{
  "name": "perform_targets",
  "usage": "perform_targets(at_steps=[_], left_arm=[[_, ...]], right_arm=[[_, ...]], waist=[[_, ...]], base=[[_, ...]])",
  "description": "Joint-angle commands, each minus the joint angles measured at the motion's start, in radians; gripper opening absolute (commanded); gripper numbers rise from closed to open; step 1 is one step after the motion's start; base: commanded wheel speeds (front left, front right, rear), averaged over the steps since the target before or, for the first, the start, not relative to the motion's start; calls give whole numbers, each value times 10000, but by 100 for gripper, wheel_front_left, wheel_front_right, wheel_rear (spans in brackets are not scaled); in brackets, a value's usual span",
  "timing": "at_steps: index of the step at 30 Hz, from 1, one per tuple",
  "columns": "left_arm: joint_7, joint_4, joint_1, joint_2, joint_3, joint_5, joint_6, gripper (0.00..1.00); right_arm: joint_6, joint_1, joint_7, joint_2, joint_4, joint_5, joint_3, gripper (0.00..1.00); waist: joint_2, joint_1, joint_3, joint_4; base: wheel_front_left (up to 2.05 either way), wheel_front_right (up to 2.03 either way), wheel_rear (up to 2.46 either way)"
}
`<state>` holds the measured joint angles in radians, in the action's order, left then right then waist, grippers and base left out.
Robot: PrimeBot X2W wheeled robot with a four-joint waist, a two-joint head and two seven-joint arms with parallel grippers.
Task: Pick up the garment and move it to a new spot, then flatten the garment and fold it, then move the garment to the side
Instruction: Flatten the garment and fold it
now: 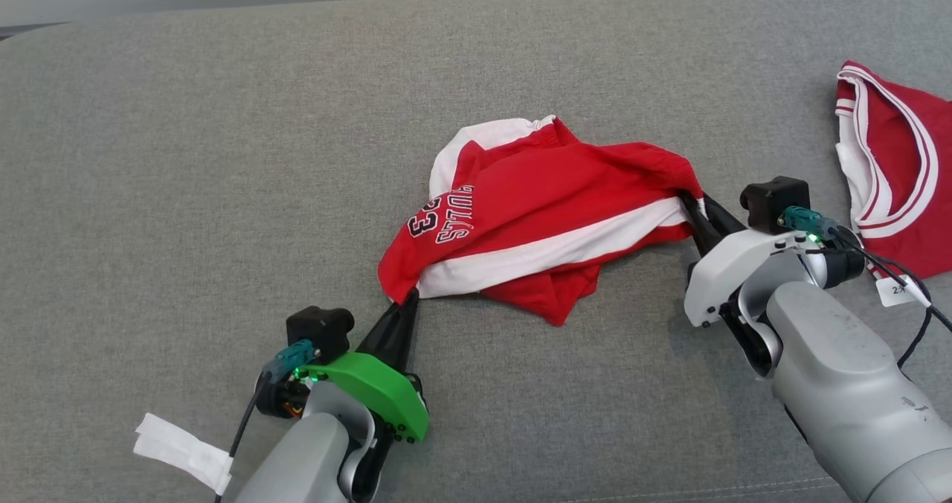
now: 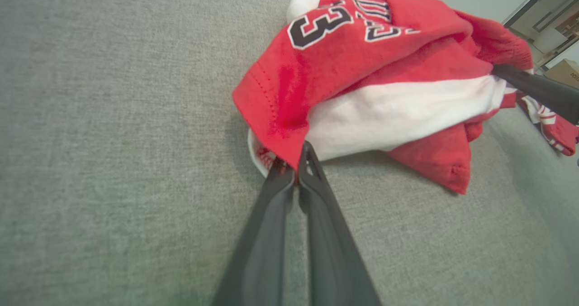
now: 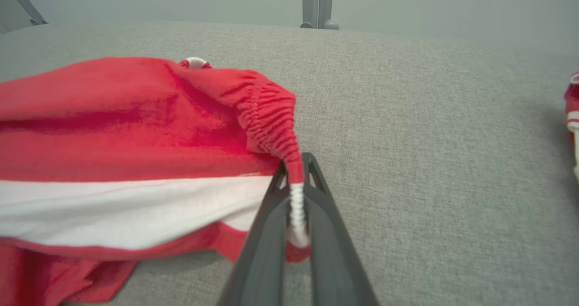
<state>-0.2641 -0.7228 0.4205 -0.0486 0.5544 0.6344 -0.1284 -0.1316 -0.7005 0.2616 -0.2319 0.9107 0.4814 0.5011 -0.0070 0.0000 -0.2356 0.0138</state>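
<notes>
Head view: a crumpled red and white sports garment (image 1: 543,213) with black lettering lies around the middle of a grey fabric-covered worktop (image 1: 223,153). The left gripper (image 1: 411,300), on a green mount, has its two dark fingers pinched together on the garment's near left corner. The right gripper (image 1: 693,207), on a white mount, is clamped on the garment's right end. A second red and white jersey (image 1: 892,175) lies at the worktop's right edge, well apart. A white tape strip (image 1: 182,451) sits near the front left corner

Left wrist view: the left gripper (image 2: 296,161) is closed on a red hem, the cloth bunched beyond it

Right wrist view: the right gripper (image 3: 296,179) is closed on the gathered red and white waistband
</notes>
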Motion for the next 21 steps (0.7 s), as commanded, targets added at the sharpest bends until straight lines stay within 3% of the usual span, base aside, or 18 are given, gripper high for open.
perform_targets(at_steps=[1,10,19,21], left_arm=[[8,201,-30,-37,-296,-180,-10,0],[7,1979,-866,-37,-2065,-1193,-20,0],[6,4993,-1941,-81,-3078,-1664,-25,0],[8,6050,-2320,-182,-3221,-1486,-24,0]], right_arm=[[20,99,51,-38,-116,-52,-95,0],[20,806,44,-88,-1603,378,-771,0],[18,2476,44,-210,-4984,1008,-1643,0],[18,3146,42,-351,-6216,1493,-1557,0]], waist=[[70,0,43,-2],[70,0,473,77],[70,0,1395,-58],[70,0,1724,-202]], base=[[0,0,0],[0,0,0],[0,0,0],[0,0,0]])
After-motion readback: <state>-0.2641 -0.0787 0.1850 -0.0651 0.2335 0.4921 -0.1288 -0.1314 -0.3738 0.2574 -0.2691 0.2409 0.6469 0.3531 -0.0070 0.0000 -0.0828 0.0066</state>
